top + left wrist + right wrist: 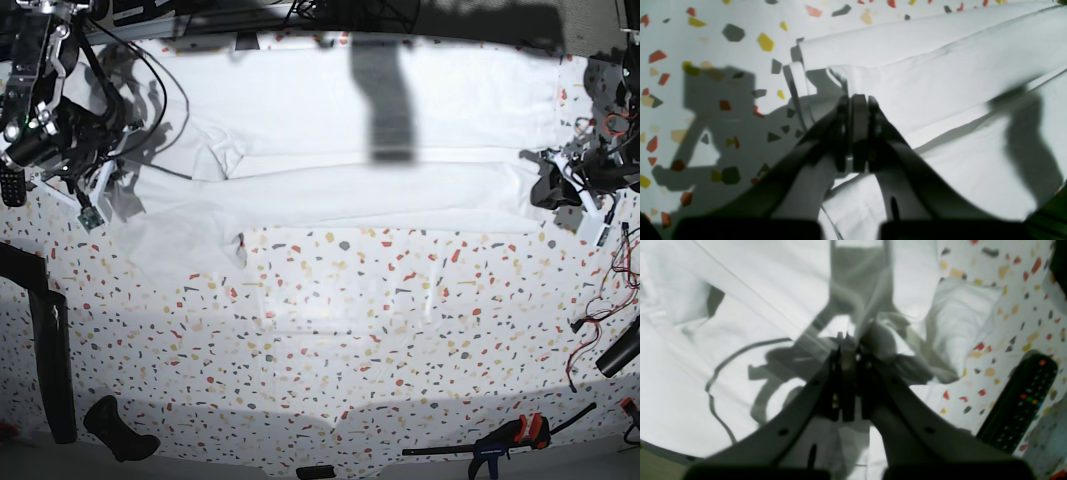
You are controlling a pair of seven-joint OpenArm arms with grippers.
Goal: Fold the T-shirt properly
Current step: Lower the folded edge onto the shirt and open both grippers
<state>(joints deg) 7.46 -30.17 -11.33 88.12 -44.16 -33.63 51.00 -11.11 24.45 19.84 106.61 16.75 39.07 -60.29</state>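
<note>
The white T-shirt [300, 120] lies spread lengthwise across the far part of the terrazzo table [350, 330], with one long fold along its middle. My left gripper [858, 100] is shut on a folded edge of the T-shirt [940, 76] at the base view's right end [562, 188]. My right gripper [848, 340] is shut on bunched fabric of the T-shirt [723, 340] at the base view's left end [98, 195]. Both grips are raised well above the table, and the fingertips are partly hidden by cloth.
A black remote control [1020, 403] lies on the table just beside my right gripper, at the base view's left edge [10, 186]. A black bar [52, 350] and a black handle [118, 430] lie front left. A clamp [505, 440] and cables [600, 310] lie front right.
</note>
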